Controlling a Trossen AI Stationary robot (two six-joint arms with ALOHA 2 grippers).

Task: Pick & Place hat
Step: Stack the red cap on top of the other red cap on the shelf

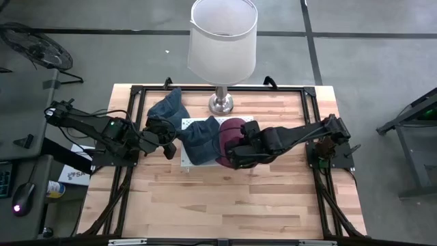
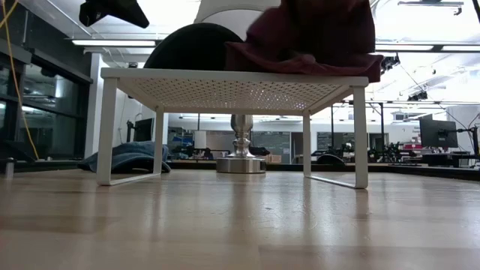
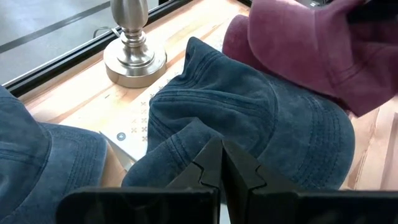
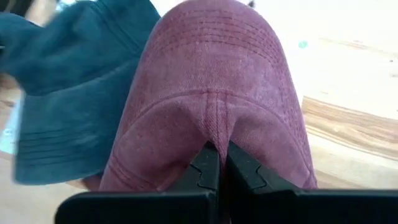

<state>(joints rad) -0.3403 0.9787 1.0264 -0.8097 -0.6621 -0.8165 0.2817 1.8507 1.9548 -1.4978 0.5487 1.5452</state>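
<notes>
Both arms are in at the middle of the table [image 1: 225,205], each with a cap pinched. The right gripper [image 4: 216,163] has its jaws clenched on a fold of the maroon hat [image 4: 214,93], which sits on the white perforated shelf [image 2: 232,90]. The left gripper [image 3: 221,163] is nipped shut on the cloth of the blue hat [image 3: 249,112] lying just left of the maroon one, the two touching. These look like light, floppy washed cotton, likely to sag and drag a neighbour along; I'd judge a pinch at the crown seam or brim edge the surest hold. The low view shows the shelf's legs and the lamp base [image 2: 240,161] beyond. The high view shows a second blue hat [image 1: 167,108] far left and the lampshade [image 1: 222,37].
</notes>
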